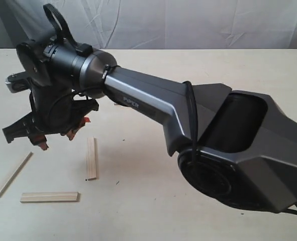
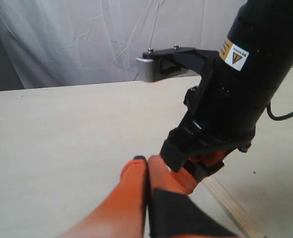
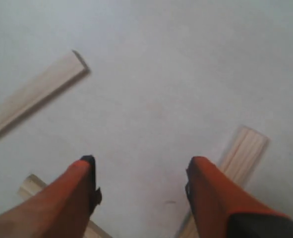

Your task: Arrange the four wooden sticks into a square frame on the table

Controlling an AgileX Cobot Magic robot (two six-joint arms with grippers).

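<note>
Inspection from the remote station.

Right claw [image 3: 142, 166]: open. Its two orange fingers [image 3: 84, 191] stand well apart with bare table between them, and nothing is gripped. In the exterior view the right arm [image 1: 153, 98] reaches across to the left side of the table [image 1: 138, 213], and the claw hangs above the surface there, pointing down.

Left claw [image 2: 147, 161]: closed. Its orange fingers are pressed together and hold nothing. Its wrist view looks straight at the right arm's claw just beyond it.

Sticks: I count three in the exterior view, all lying flat on the table near the left front.
- The slanted stick [image 1: 12, 174] lies farthest left.
- The front stick [image 1: 50, 197] lies crosswise, nearest the camera.
- The third stick [image 1: 91, 158] runs away from the camera, with its near end close to the right end of the front stick.

No two of them touch. They lie around the spot under the right claw.

Backdrop: wrinkled white cloth [image 1: 188, 22] behind the table.
</note>
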